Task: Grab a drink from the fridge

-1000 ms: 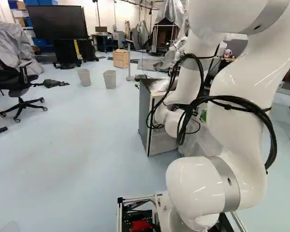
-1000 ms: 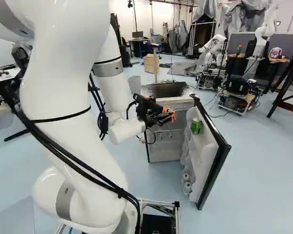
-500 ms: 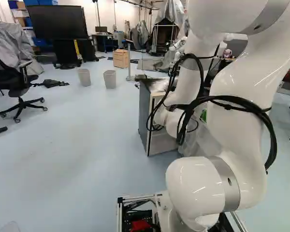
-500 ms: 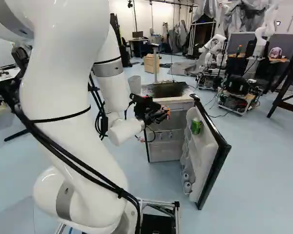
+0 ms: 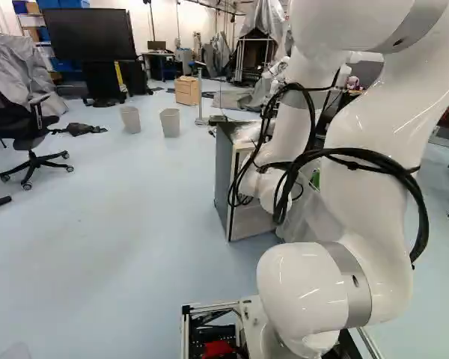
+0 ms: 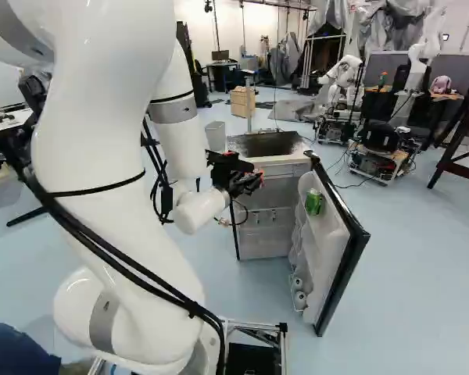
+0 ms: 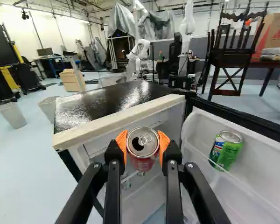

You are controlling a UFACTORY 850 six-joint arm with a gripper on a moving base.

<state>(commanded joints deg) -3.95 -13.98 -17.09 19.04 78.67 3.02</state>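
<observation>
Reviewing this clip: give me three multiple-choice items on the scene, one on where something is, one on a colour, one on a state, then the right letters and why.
1. Where is the green can?
A) On the fridge top
B) On the floor
C) In the fridge door

2. What colour are the pads of the gripper?
A) Orange
B) Blue
C) White

3. What state is the gripper in?
A) Open, holding nothing
B) Shut on the red can
C) Shut on the green can

1: C, both the wrist view and the right base view show it on the door's inner side.
2: A, the wrist view shows orange on both fingers.
3: B, in the wrist view the red can is held from two sides.
</observation>
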